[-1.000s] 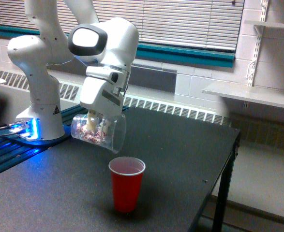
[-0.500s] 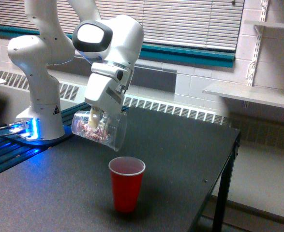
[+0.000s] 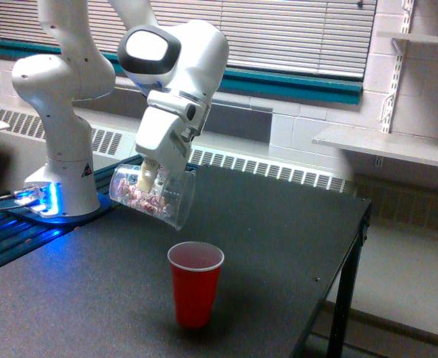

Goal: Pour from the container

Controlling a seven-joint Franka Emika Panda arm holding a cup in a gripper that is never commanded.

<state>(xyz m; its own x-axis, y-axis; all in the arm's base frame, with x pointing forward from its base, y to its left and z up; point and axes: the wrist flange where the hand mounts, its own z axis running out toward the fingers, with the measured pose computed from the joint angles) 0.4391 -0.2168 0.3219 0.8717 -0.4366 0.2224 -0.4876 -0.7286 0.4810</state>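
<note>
My gripper point(image 3: 151, 177) is shut on the container point(image 3: 153, 196), a clear plastic cup tipped on its side with its mouth facing the exterior view's right. Small pinkish-white pieces lie along its lower wall and toward its base. The container hangs above the table, up and to the left of the red cup point(image 3: 195, 283). The red cup stands upright on the black table point(image 3: 278, 246), its white inside showing no pieces that I can make out. One pale fingertip point(image 3: 147, 177) shows through the clear wall.
The white arm base point(image 3: 58, 153) stands at the table's back left beside blue-lit cables point(image 3: 24, 201). The table's right edge point(image 3: 357, 231) drops to the floor. A radiator and blinds run along the wall behind, with a shelf point(image 3: 386, 145) at the right.
The arm has lifted slightly and shifted toward the exterior view's right, carrying the container a little higher above the red cup. The tilt is a little greater.
</note>
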